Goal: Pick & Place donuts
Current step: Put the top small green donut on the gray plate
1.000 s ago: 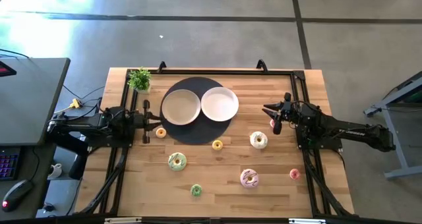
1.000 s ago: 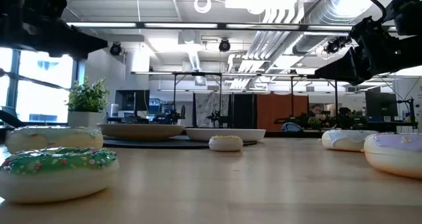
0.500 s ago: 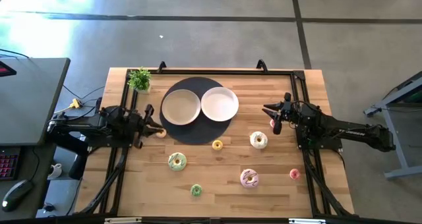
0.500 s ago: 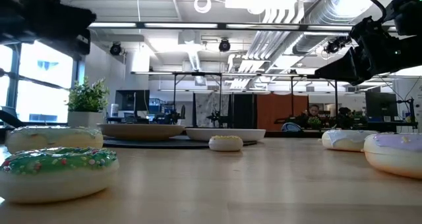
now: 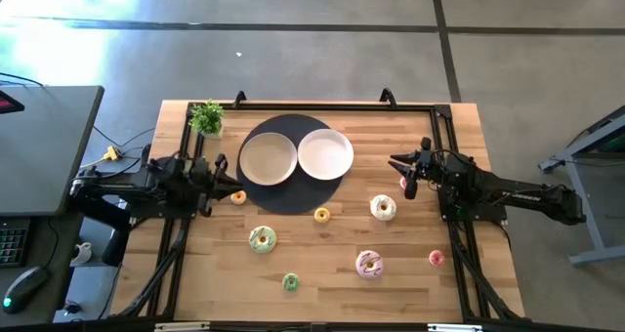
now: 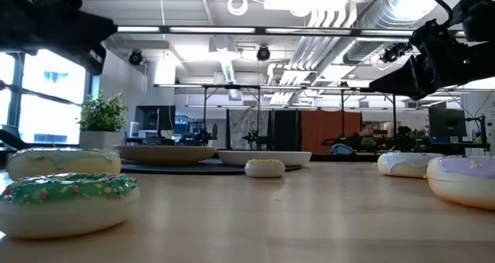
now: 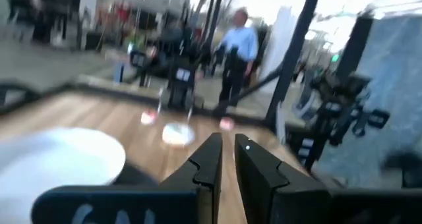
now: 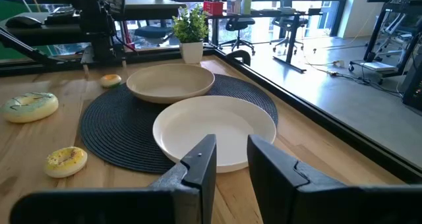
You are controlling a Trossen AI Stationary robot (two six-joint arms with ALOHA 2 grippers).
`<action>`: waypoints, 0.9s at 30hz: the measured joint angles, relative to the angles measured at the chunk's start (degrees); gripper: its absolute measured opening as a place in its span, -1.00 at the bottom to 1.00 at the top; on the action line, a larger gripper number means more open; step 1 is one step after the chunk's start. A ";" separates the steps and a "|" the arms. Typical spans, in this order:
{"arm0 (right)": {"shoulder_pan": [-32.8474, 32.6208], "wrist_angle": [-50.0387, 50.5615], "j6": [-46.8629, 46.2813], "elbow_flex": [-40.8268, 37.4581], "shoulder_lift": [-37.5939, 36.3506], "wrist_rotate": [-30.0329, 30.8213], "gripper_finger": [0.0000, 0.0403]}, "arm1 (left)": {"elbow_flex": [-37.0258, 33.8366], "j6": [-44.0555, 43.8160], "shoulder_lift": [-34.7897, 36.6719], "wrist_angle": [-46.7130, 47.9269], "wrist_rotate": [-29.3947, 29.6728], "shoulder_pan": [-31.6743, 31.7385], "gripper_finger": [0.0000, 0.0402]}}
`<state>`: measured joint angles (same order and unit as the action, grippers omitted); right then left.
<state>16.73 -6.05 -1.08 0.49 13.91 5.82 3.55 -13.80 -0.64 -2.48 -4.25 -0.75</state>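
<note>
Overhead, the left pincer hovers at the left side of the wooden counter, its fingers nearly together with only a thin gap, holding nothing. A small orange donut lies just beside it, near the edge of a round dark mat carrying two white plates.

The right pincer waits at the right side, fingers slightly apart and empty, just beside a small red donut.

Other donuts lie scattered: a yellow one, a white-iced one, a green-iced one, a pink-iced one, a tiny green one and a red one. Bare wood lies between the donuts. A small potted plant stands at the far left corner.
</note>
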 joint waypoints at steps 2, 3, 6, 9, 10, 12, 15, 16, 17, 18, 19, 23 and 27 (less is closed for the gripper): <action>-0.02 0.01 -0.02 0.00 0.00 0.00 -0.59 | 0.00 -0.01 0.00 1.50 1.09 0.00 -0.72; 0.00 0.00 0.00 0.00 0.00 0.00 -0.59 | 0.00 0.05 -0.04 1.69 1.99 0.00 -0.68; -0.01 0.01 0.00 0.00 0.00 0.01 -0.59 | 0.00 2.32 -0.38 -0.33 4.76 0.00 -0.50; -0.02 0.00 0.00 -0.01 -0.02 0.01 -0.59 | 0.00 3.98 -0.39 -2.44 7.44 0.00 -0.33; 0.00 -0.01 0.00 0.00 0.00 0.00 -0.59 | 0.00 4.34 -0.39 -2.28 8.30 0.00 -0.28; -0.02 0.00 0.00 -0.01 0.00 0.00 -0.59 | 0.00 4.40 -0.39 -1.53 10.12 0.00 -0.23; 0.00 -0.45 0.00 -0.02 -0.02 0.02 -0.59 | 0.56 4.67 -0.92 -0.22 11.72 0.00 -0.22; -0.02 -0.59 0.00 0.00 0.00 0.00 -0.59 | 1.21 5.03 -1.48 0.46 12.43 0.00 -0.22; -0.01 -0.69 0.00 0.00 0.00 -0.05 -0.59 | 2.09 5.64 -2.06 1.49 13.27 0.00 -0.21; -0.01 -0.82 0.00 0.00 0.00 -0.20 -0.59 | 3.18 6.36 -2.75 2.40 14.07 0.00 -0.21; -0.02 -0.95 -0.02 0.00 0.00 -0.25 -0.59 | 4.65 6.92 -3.69 3.50 14.46 0.00 -0.21; -0.02 -1.10 -0.53 0.00 0.00 -0.29 -0.59 | 12.45 6.68 -8.62 11.89 13.89 0.00 -0.21; -0.02 -3.08 -1.53 -0.02 0.00 -0.29 -0.59 | 19.30 2.67 -15.46 25.97 13.83 0.00 -0.21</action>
<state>16.71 -9.13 -2.61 0.47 13.91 5.54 22.85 -11.14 -16.10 23.49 9.58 -0.75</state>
